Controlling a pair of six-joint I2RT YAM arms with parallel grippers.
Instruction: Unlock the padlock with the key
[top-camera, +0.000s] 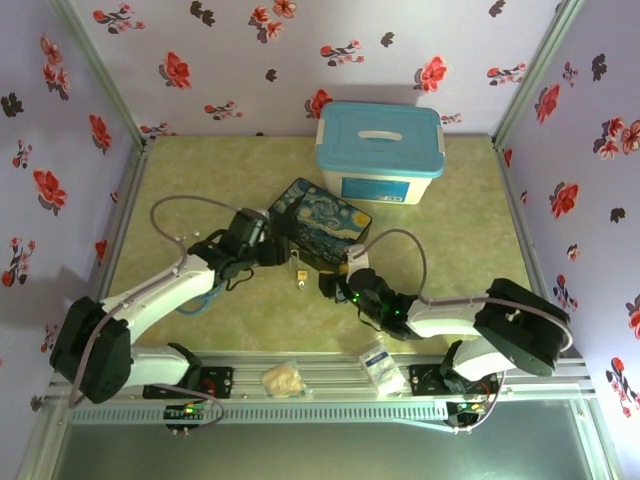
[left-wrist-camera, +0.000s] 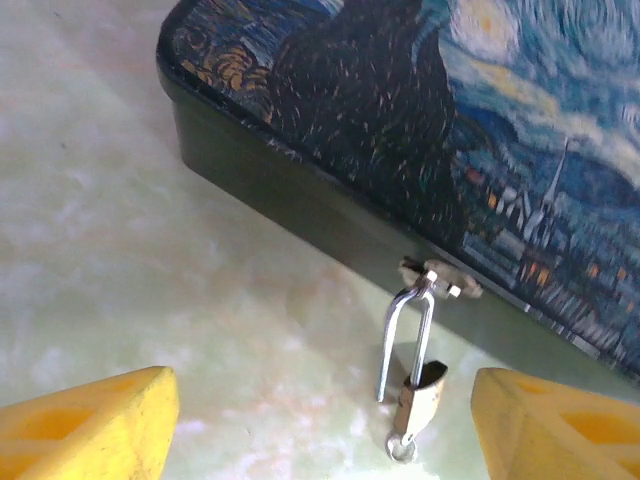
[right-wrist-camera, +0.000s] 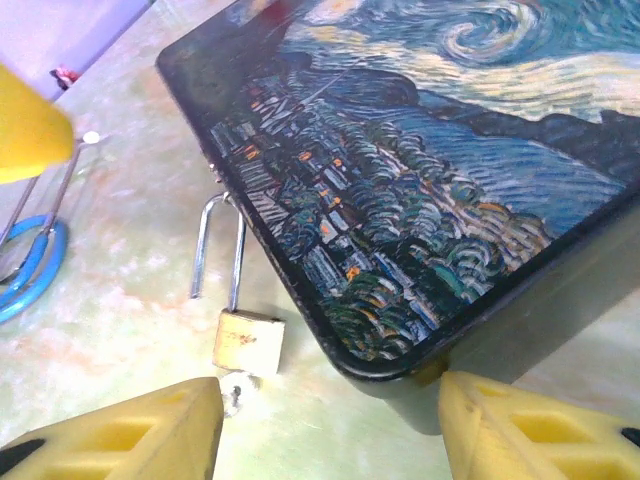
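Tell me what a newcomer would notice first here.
The Starry Night tin box at the middle of the table grabs the eye, with a blue-lidded plastic bin behind it. A small brass padlock hangs on the box's front hasp, one shackle leg free of the body. The left gripper and right gripper sit either side of it, both open.

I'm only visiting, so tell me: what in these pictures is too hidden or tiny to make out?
Right wrist view: the key shows just its head below the padlock; a finger of the right tool overlaps it.
Top view: the padlock is too small to tell whether its shackle is open.
Both wrist views: the Starry Night tin box is cut off by frame edges.
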